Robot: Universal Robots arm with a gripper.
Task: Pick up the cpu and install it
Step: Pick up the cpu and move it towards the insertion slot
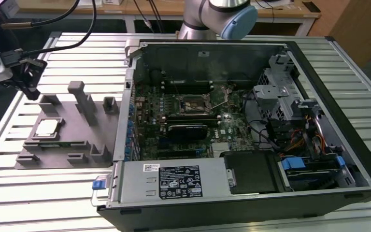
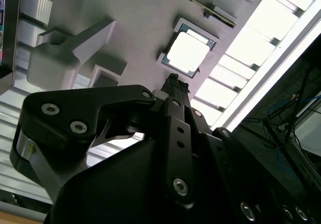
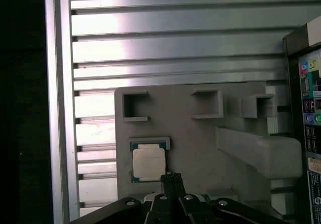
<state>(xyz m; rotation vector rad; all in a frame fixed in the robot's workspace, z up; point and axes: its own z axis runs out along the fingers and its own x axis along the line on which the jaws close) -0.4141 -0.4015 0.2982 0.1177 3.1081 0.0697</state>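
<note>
The flat silver-beige square cpu lies at the exterior view's left, just below the black gripper. Its fingers are pinched together, empty.

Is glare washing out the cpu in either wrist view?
Second wrist view: the cpu is blown out near white, as are the table slats beside it. First wrist view: the cpu keeps a visible rim, though the table slats glare. Exterior view: unevenly lit.
</note>
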